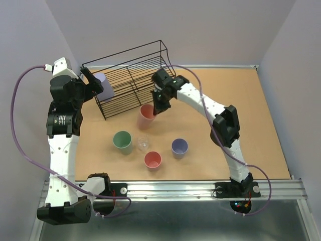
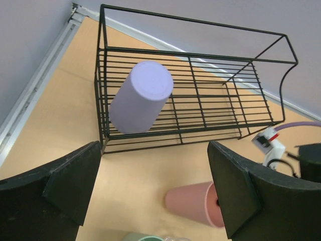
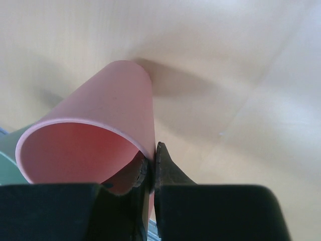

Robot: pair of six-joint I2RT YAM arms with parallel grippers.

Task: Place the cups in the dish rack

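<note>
The black wire dish rack [image 1: 131, 75] stands at the back left; it also shows in the left wrist view [image 2: 210, 108]. A lavender cup [image 1: 104, 86] sits upside down in its left end [image 2: 141, 98]. My left gripper [image 1: 91, 80] is open and empty beside that cup. My right gripper [image 1: 159, 106] is shut on the rim of a salmon-pink cup [image 1: 146, 116], one finger inside and one outside [image 3: 153, 165]; the cup [image 3: 95, 135] hangs above the table in front of the rack and also shows in the left wrist view [image 2: 193, 203].
On the table in front stand a sage green cup [image 1: 122, 141], a small clear cup [image 1: 143, 143], a second salmon-pink cup [image 1: 153, 160] and a second lavender cup [image 1: 179, 147], all upright. Purple walls close the back and sides.
</note>
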